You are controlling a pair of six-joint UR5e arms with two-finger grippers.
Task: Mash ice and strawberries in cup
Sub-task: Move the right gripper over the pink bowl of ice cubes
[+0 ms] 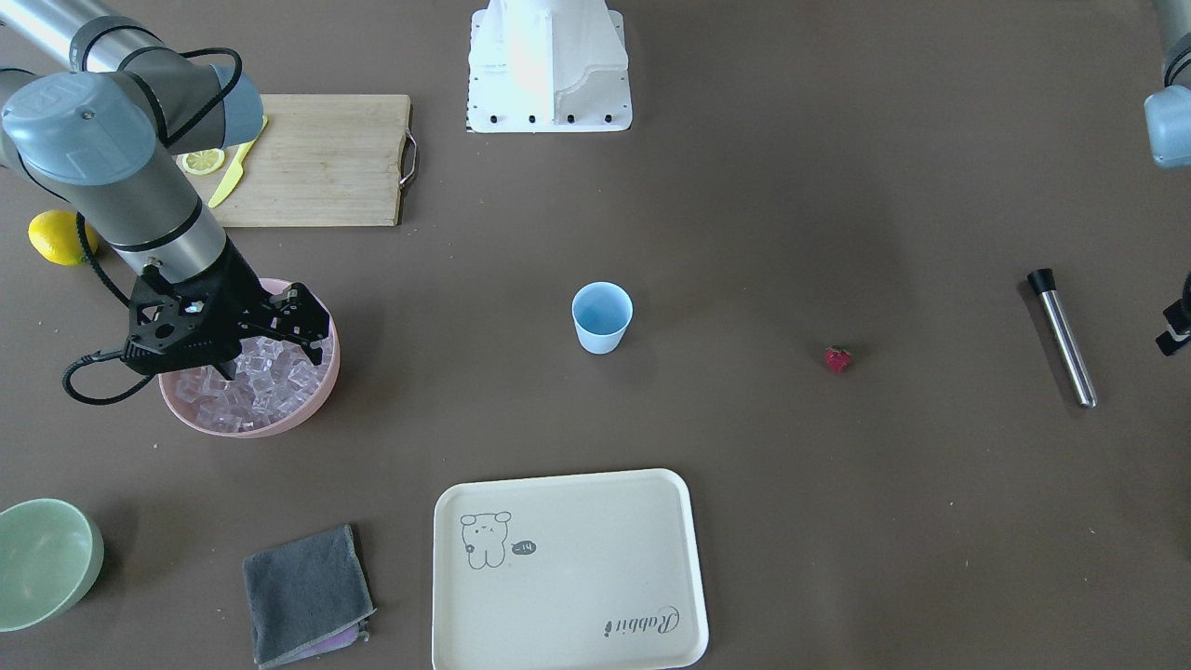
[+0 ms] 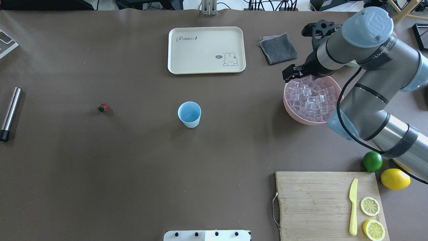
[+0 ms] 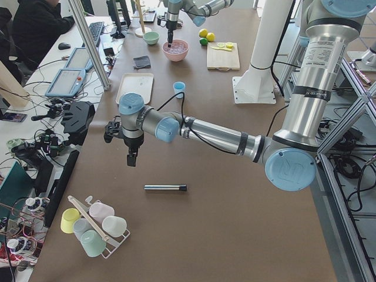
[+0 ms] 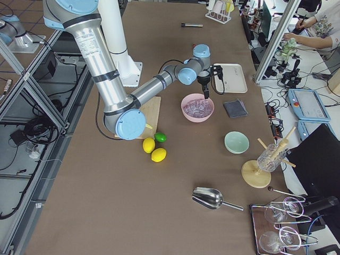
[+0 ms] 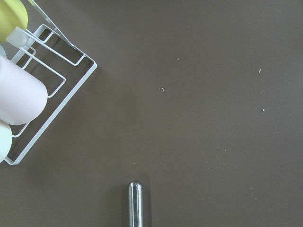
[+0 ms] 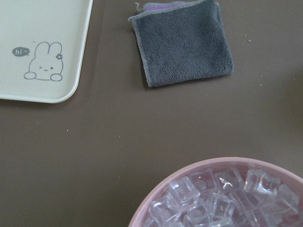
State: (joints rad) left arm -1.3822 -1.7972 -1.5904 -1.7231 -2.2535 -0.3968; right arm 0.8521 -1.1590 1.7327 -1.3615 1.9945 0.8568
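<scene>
Ice (image 1: pixel 270 386) fills the pink bowl (image 1: pixel 244 430), lots of little clear cubes piled up. The right gripper (image 4: pixel 206 94) hangs just over the bowl and points down at the cubes, near the edge on the tray side. Its fingers are wide apart. Its own camera sees the bowl's rim, some cubes, a corner of the cream tray (image 1: pixel 577 558) with a bunny on it, and the grey cloth (image 1: pixel 307 594).

The blue cup (image 1: pixel 602 316) stands up straight in the middle of the brown table, well apart from the bowl. The strawberry (image 1: pixel 837 359) lies on the table on the other side of the cup, between the cup and the metal stick with a black end (image 1: pixel 1065 340).

The left gripper (image 3: pixel 132 160) hangs in the air near that stick and does not touch it. I cannot tell how its fingers stand. Its camera looks down on the round tip of the stick and on a white wire rack (image 5: pixel 57 109) with a pink cup (image 5: pixel 16 97) in it.

A wooden board (image 1: pixel 316 158) holds a yellow knife (image 2: pixel 353 207) and lemon slices (image 2: pixel 369 206). A whole lemon (image 2: pixel 395 179) and a lime (image 2: pixel 372 161) sit beside the board. A green bowl (image 1: pixel 42 563) sits near the cloth.
</scene>
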